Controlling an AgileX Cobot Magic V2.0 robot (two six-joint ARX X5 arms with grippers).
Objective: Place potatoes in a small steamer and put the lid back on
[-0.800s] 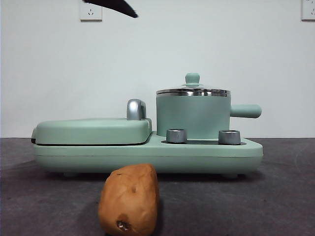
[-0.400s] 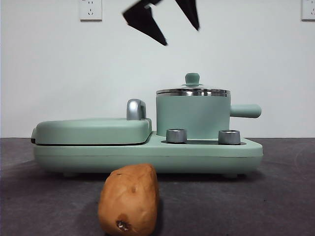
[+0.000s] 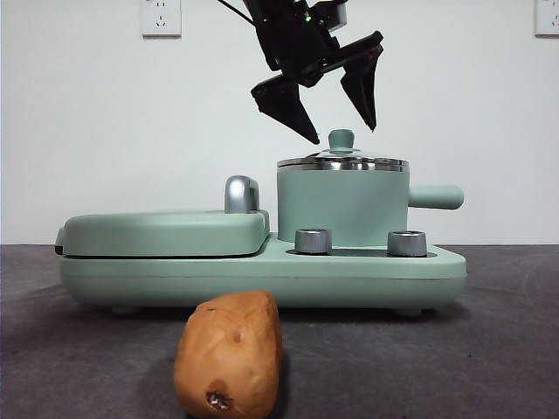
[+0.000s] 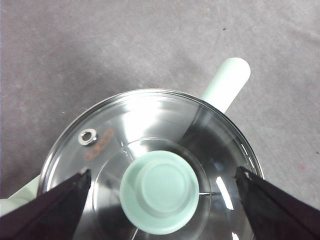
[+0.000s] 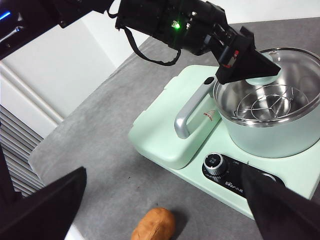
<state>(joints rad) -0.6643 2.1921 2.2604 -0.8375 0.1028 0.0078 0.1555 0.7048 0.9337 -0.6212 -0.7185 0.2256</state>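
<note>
The potato (image 3: 230,353) lies on the dark table in front of the appliance, also visible as the potato (image 5: 154,224) in the right wrist view. The mint green steamer (image 3: 342,205) stands on the appliance's right side, its glass lid (image 3: 342,162) seated on it. My left gripper (image 3: 341,133) hangs open right above the lid, one jaw on each side of the green knob (image 4: 160,192) without touching it. My right gripper (image 5: 164,174) is open and empty, high over the table near the potato, and does not show in the front view.
The steamer sits on a mint green appliance base (image 3: 262,275) with two steel dials (image 3: 313,241). A flat griddle cover (image 3: 166,231) with a chrome handle (image 3: 241,194) fills its left half. The steamer's side handle (image 3: 437,196) points right.
My left gripper has come down from the top edge and moved right, from a black tip at the upper left to just above the lid knob. Potato, steamer and lid have not moved.
</note>
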